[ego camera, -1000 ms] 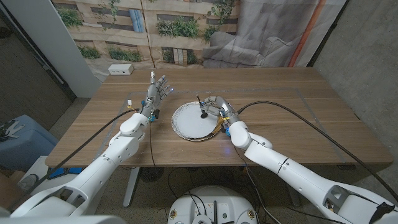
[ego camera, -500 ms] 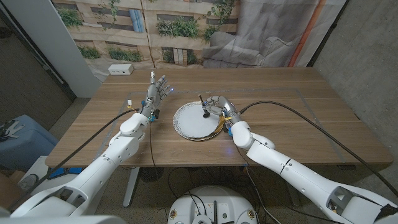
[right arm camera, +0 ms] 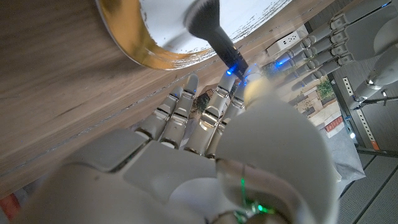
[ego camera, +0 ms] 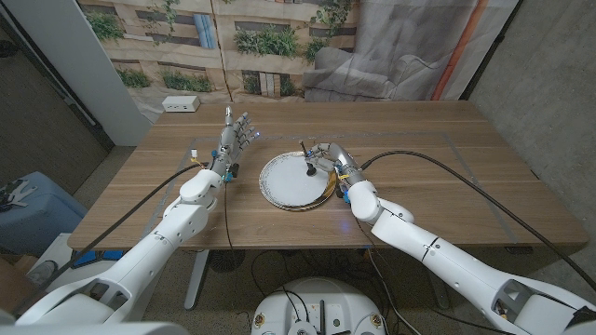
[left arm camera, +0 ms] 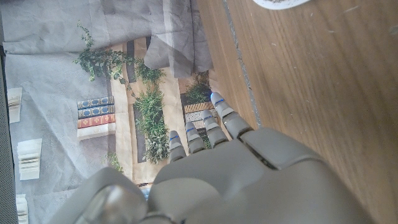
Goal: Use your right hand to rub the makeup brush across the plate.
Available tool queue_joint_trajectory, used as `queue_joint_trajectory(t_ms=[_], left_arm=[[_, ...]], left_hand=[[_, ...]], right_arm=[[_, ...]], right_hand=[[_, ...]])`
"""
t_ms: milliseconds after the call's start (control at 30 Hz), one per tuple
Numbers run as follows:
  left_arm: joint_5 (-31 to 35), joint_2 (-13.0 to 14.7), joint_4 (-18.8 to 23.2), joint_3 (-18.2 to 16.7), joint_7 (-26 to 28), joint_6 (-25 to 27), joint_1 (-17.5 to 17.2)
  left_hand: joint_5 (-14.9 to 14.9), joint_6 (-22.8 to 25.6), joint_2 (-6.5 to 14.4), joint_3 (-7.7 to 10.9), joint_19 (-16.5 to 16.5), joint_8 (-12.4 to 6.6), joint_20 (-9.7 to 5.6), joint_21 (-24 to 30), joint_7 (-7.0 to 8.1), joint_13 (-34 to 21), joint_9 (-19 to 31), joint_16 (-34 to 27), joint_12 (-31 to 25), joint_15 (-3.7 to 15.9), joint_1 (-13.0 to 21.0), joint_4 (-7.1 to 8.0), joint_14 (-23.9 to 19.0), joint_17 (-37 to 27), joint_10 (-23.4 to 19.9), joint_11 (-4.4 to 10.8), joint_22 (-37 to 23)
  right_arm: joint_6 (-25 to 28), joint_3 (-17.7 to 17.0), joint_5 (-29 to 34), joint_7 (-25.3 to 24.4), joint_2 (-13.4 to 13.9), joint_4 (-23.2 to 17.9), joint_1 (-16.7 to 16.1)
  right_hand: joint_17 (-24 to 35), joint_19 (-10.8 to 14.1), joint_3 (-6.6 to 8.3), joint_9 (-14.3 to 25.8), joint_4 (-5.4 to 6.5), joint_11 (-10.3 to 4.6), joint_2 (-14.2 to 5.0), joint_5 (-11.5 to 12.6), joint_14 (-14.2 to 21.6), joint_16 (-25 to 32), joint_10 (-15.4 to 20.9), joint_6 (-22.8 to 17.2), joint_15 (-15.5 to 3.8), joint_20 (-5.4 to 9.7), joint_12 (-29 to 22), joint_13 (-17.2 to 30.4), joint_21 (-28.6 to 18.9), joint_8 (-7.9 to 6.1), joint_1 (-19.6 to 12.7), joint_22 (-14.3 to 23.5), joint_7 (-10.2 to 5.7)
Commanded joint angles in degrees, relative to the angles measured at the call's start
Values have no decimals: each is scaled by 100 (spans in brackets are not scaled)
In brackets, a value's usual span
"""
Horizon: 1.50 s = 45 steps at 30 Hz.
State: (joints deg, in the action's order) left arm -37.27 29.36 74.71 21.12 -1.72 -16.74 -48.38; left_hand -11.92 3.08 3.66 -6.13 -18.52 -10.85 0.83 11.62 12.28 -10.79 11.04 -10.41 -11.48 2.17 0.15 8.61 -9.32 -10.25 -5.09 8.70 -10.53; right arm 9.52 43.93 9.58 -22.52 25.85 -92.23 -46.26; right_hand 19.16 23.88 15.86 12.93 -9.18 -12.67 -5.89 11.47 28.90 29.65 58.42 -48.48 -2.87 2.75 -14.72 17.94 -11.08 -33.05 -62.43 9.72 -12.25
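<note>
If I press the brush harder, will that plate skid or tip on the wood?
The plate probably skids rather than tips: it lies low and wide on the smooth wooden table. The makeup brush in the right hand bears inside the rim. The left hand stands apart, not bracing it.

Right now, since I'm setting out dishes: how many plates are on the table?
1. The white plate with a gold rim lies on the wooden table's middle, between the two hands; the right hand holds the makeup brush on it.

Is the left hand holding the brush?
No. In the head view the left hand is open beside the plate, and the right hand holds the brush.
</note>
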Motion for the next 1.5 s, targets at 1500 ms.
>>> queue_joint_trajectory(t_ms=[1500], left_arm=[[0, 0, 1, 0, 0, 1, -3]], left_hand=[[-35, 1, 72, -41, -49, -43, 25, 39, 38, -15, 13, -20, -41, 73, 6, -4, -55, -10, -16, 35, -27]], right_arm=[[-563, 267, -136, 99, -574, 797, 398]], right_hand=[[12, 48, -53, 25, 2, 5, -65, 35, 51, -39, 31, 20, -946, 151, -22, 35, -44, -36, 9, 31, 5]])
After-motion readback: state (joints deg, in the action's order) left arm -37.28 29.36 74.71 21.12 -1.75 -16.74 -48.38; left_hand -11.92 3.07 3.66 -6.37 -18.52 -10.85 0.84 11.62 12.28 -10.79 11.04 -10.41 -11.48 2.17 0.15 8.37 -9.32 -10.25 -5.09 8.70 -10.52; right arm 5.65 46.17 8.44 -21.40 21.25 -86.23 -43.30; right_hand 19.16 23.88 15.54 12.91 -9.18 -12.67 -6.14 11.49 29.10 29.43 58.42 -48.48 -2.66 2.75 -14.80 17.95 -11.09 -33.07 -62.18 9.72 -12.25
